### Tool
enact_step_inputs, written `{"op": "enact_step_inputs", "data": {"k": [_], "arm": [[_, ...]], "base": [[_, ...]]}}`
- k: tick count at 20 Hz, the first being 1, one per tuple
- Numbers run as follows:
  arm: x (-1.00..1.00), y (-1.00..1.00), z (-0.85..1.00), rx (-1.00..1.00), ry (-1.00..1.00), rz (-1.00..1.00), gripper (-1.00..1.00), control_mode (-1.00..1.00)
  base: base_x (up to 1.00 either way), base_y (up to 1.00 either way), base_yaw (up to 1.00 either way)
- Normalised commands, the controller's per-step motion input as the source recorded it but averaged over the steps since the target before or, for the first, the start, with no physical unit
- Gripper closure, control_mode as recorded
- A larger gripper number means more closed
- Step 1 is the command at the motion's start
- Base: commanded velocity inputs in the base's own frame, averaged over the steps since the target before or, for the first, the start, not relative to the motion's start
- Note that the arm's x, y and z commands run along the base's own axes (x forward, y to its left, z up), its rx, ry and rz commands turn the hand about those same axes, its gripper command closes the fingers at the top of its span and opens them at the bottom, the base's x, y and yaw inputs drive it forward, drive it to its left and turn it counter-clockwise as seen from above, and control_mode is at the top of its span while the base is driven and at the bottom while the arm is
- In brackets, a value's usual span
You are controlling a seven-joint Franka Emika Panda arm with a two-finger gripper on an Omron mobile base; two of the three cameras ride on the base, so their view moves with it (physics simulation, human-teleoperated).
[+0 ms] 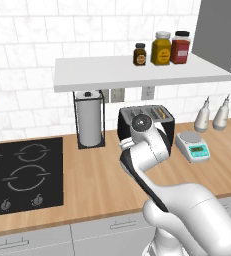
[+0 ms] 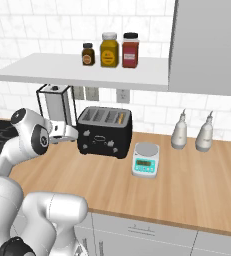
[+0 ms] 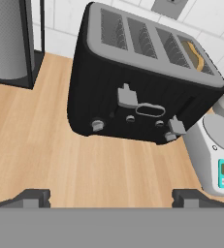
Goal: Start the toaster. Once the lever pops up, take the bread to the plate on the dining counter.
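The toaster (image 3: 142,92) stood on the wooden counter (image 2: 197,180) against the tiled wall, between the paper-towel holder (image 1: 89,120) and the scale (image 2: 146,160), with the bread (image 3: 195,55) seated in the slot nearest the scale. The gripper (image 3: 111,197) faced the toaster's front with its jaws spread wide and holding nothing, clear of the toaster. Of the two grey levers on that front, the left (image 3: 127,97) sat higher than the right (image 3: 177,126).
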Motion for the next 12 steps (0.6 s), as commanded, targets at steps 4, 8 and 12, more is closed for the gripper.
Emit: {"op": "enact_step_inputs", "data": {"k": [4, 8, 12], "arm": [[0.0, 0.0, 0.0, 0.0, 0.0, 0.0, -1.0, -1.0], [0.0, 0.0, 0.0, 0.0, 0.0, 0.0, -1.0, -1.0], [0.0, 0.0, 0.0, 0.0, 0.0, 0.0, -1.0, -1.0]], "base": [[0.0, 0.0, 0.0], [0.0, 0.0, 0.0], [0.0, 0.0, 0.0]]}}
